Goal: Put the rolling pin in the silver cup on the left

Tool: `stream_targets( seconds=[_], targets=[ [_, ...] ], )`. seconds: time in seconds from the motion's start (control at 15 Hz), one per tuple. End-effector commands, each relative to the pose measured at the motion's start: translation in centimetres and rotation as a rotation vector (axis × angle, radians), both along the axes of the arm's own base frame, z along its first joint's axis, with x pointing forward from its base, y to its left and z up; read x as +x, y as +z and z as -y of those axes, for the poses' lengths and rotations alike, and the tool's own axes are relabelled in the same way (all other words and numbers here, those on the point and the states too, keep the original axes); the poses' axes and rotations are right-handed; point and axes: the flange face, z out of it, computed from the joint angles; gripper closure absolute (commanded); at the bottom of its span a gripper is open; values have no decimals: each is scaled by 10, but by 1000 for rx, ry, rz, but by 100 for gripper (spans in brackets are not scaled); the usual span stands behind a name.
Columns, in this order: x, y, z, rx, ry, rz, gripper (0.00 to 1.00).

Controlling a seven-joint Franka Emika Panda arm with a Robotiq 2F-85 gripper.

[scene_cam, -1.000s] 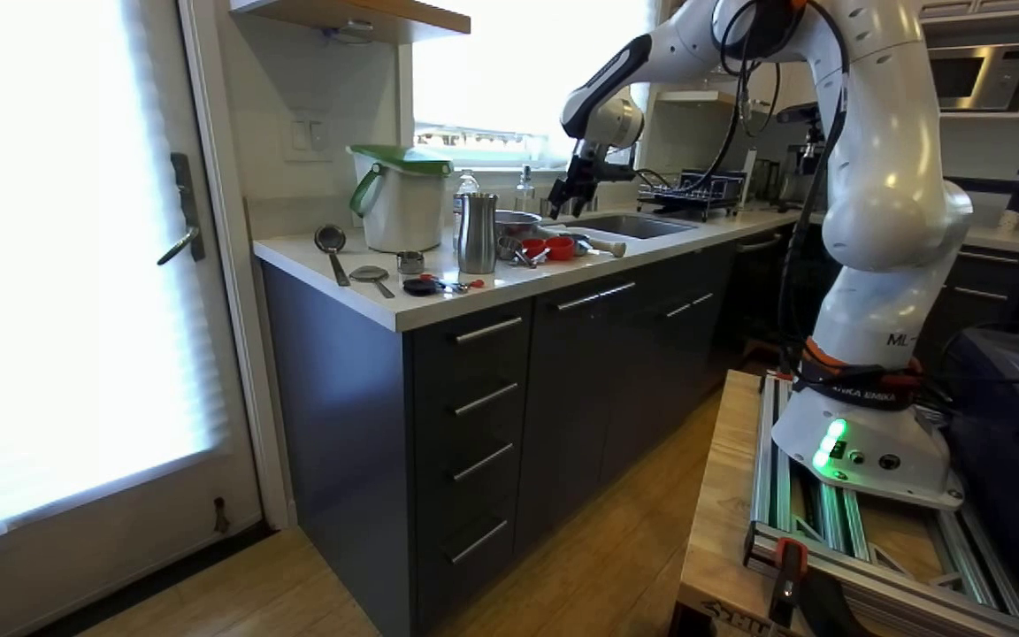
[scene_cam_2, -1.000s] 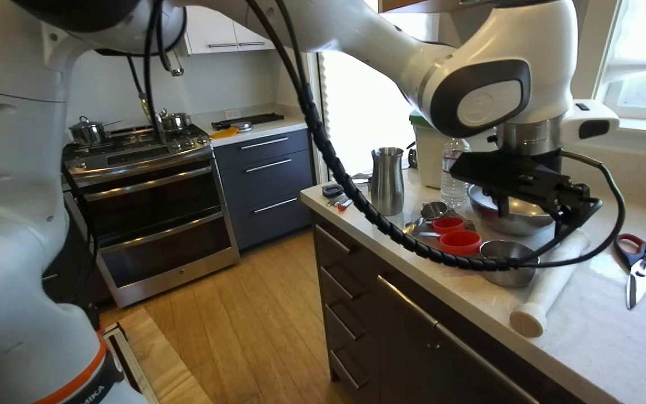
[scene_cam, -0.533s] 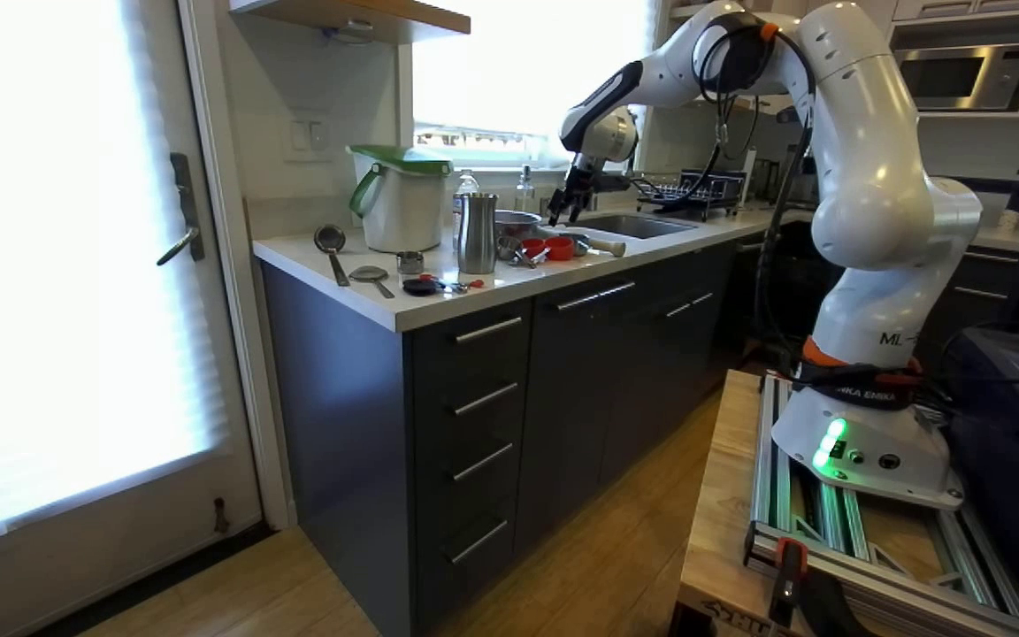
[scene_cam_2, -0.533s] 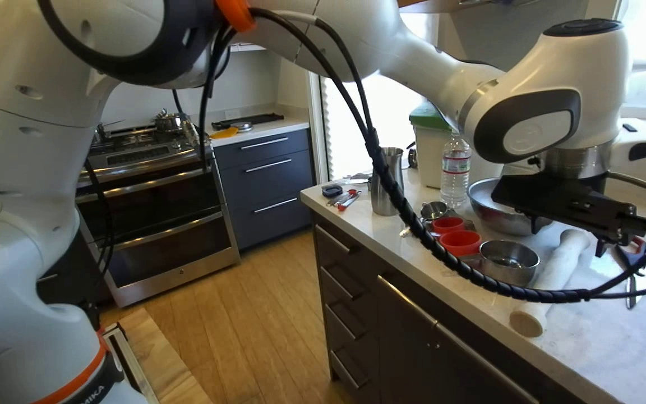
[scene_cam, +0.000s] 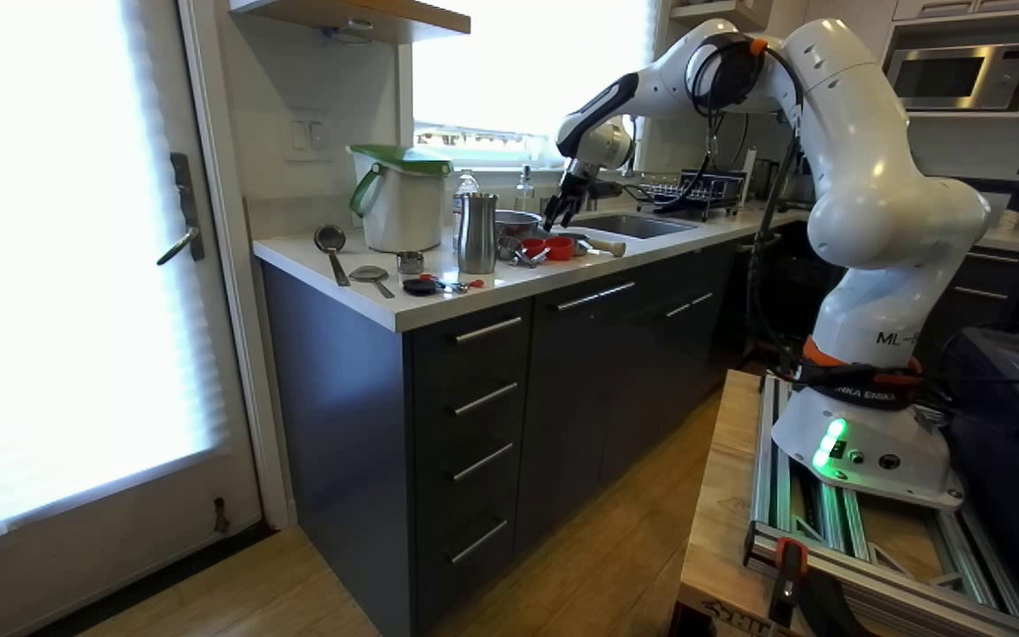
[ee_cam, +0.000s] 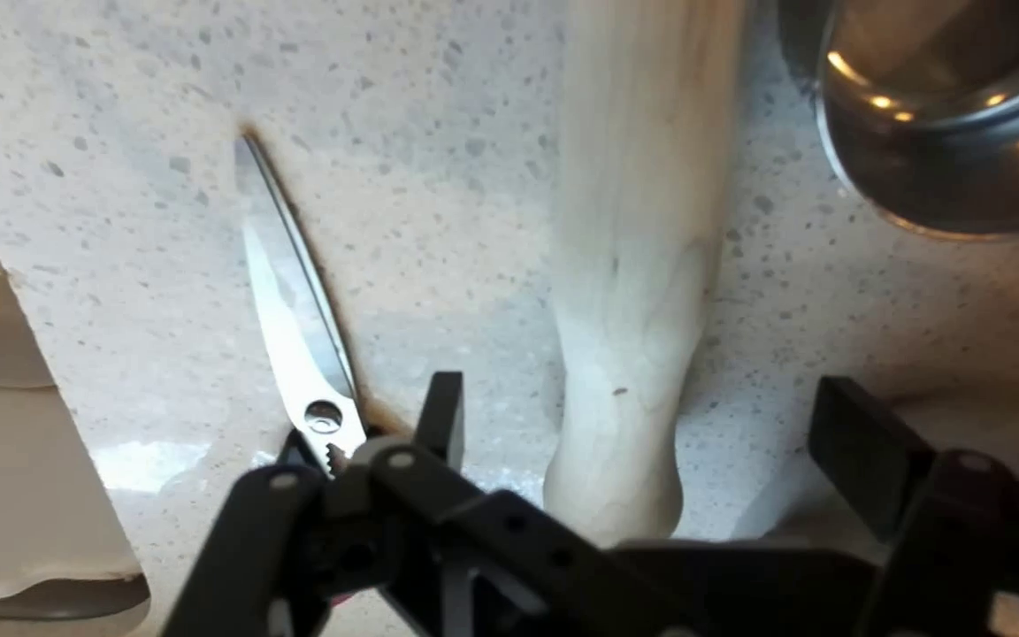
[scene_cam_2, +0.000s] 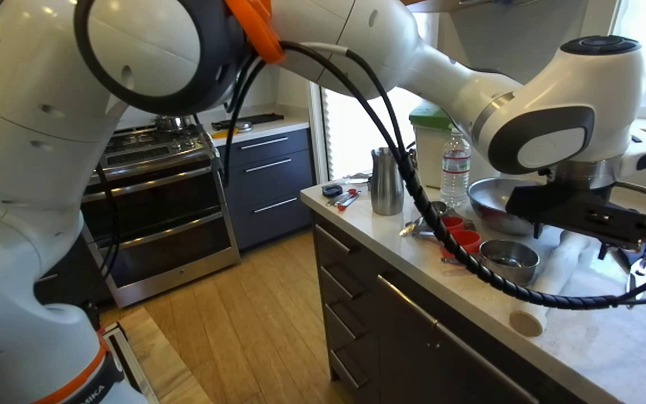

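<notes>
The claw (ee_cam: 642, 425) hangs low over the tabletop (ee_cam: 439, 212), its fingers (ee_cam: 443, 416) spread wide. Between them in the wrist view, clear of both fingertips, lies one end of the rolling pin (ee_cam: 651, 195), whose body runs towards twelve o'clock and past the edge of that view.

The pin is pale wood with faint lengthwise grain and a small dark fleck near its neck; the straight barrel draws in there, then swells into a smooth knob. In an exterior view it lies flat on the tabletop, stretching from beneath the claw towards seven o'clock, where its opposite end shows a round, tan, flat face near the front edge.

Just beside the pin, between one and two o'clock in the wrist view, sits a low steel cup (ee_cam: 943, 177). Scissors (ee_cam: 297, 345) lie at ten o'clock, their blades aimed between eleven and twelve.

Farther out, in an exterior view, two red cups (scene_cam_2: 471, 240) sit at nine o'clock from the claw, and a steel bowl (scene_cam_2: 485, 216) at ten. Past the red cups, between nine and ten, the silver cup (scene_cam_2: 387, 188) stands upright, gently waisted and well apart from the pin. A water bottle (scene_cam_2: 456, 179) stands at ten beyond the bowl, with a white bin (scene_cam_2: 430, 151) under a green lid (scene_cam_2: 430, 118) behind it.
</notes>
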Motion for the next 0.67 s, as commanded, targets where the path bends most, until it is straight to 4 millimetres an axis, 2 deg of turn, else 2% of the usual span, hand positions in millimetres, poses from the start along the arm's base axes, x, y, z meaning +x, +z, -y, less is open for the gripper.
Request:
stream_targets(
  seconds=[0.0, 0.07, 0.47, 0.6],
  targets=[
    [3, -9, 8, 12, 50, -32, 23],
    [4, -11, 8, 10, 58, -38, 26],
    [2, -15, 10, 13, 99, -86, 73],
    [2, -12, 13, 16, 99, -92, 84]
  ],
)
